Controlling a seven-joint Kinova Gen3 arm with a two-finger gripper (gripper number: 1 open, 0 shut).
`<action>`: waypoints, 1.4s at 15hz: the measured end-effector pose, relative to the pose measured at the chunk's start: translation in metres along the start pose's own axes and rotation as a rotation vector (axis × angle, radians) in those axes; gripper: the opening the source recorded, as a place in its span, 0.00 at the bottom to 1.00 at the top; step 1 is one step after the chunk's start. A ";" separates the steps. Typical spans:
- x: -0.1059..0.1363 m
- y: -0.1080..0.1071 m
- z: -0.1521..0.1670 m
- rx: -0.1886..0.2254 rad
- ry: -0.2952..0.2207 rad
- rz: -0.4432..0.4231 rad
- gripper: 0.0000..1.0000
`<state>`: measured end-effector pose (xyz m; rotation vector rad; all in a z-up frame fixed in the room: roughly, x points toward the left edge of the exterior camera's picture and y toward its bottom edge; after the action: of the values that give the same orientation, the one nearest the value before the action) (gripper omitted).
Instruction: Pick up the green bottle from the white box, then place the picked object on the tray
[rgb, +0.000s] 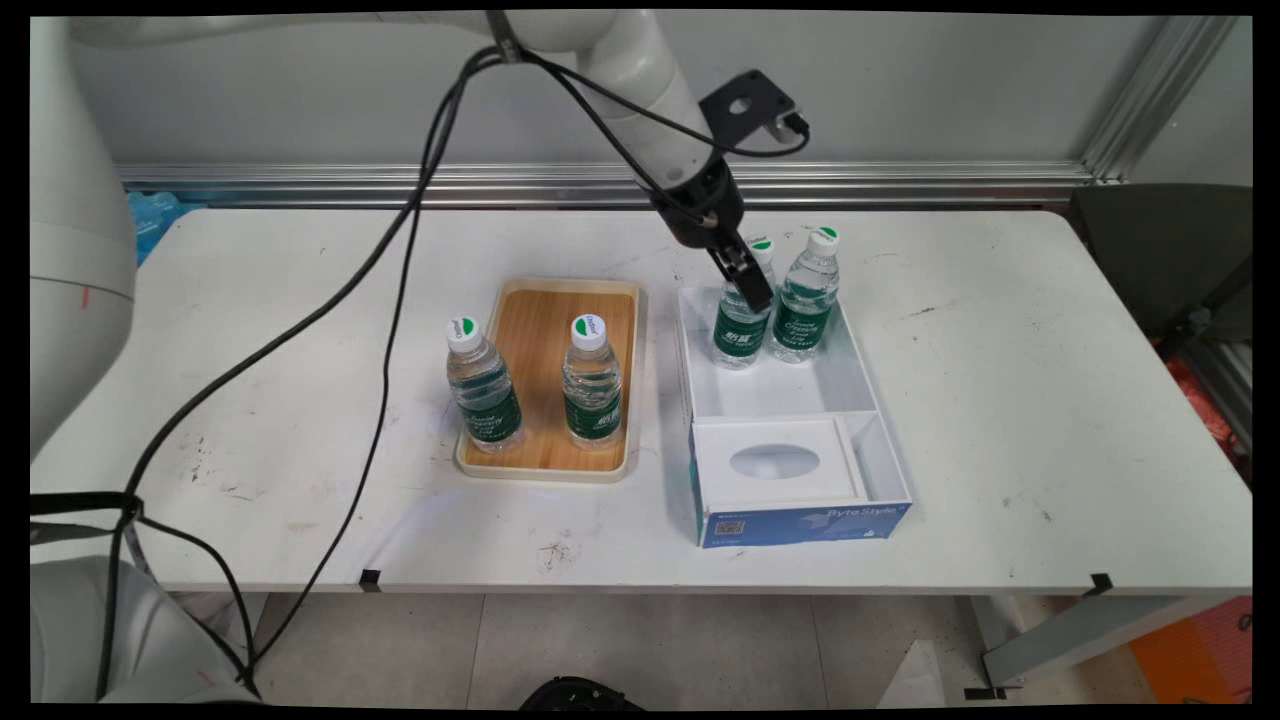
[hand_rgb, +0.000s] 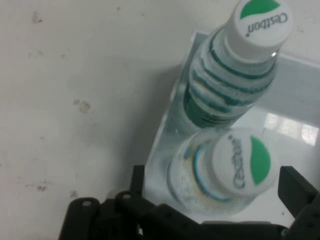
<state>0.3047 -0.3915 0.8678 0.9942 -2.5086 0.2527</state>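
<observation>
Main view shows the gripper (rgb: 750, 283) with fingers spread around the left water bottle (rgb: 741, 330) in the white box's (rgb: 800, 400) far compartment; a nudge might topple its neighbour bottle (rgb: 804, 300).

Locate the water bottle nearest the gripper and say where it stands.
In the main view the bottle stands upright right of centre, in the far left corner of the white box, beside a second bottle, with the gripper at its neck.
</observation>
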 end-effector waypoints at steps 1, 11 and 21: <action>0.001 0.000 0.004 -0.009 0.002 0.004 1.00; 0.002 -0.005 0.018 -0.051 0.014 0.039 0.00; 0.015 0.001 -0.070 -0.011 0.094 -0.020 0.00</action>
<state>0.3165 -0.3775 0.9372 0.9797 -2.4113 0.2736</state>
